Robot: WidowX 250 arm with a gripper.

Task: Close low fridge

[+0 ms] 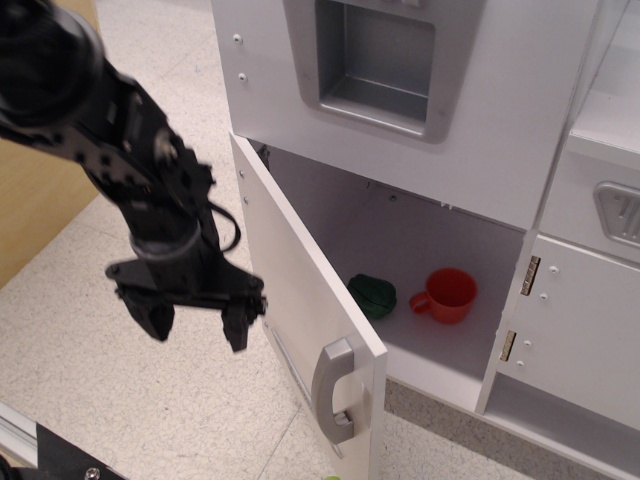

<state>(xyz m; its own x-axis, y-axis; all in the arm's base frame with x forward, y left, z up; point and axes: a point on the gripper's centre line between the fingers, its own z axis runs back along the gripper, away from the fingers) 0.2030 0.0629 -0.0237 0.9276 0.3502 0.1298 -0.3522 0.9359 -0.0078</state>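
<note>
Black and spread wide, the gripper (196, 322) hangs empty over a speckled pale floor (120, 390), its right finger just beside the outer face of the low fridge door (300, 300) at about 3 o'clock; contact cannot be judged. That door stands swung open, its silver bar handle (336, 390) toward 5 o'clock. Inside the white compartment sit a green object (373, 295) and a red cup (448, 294). A wooden panel (30, 215) edges the room at 9 o'clock.
</note>
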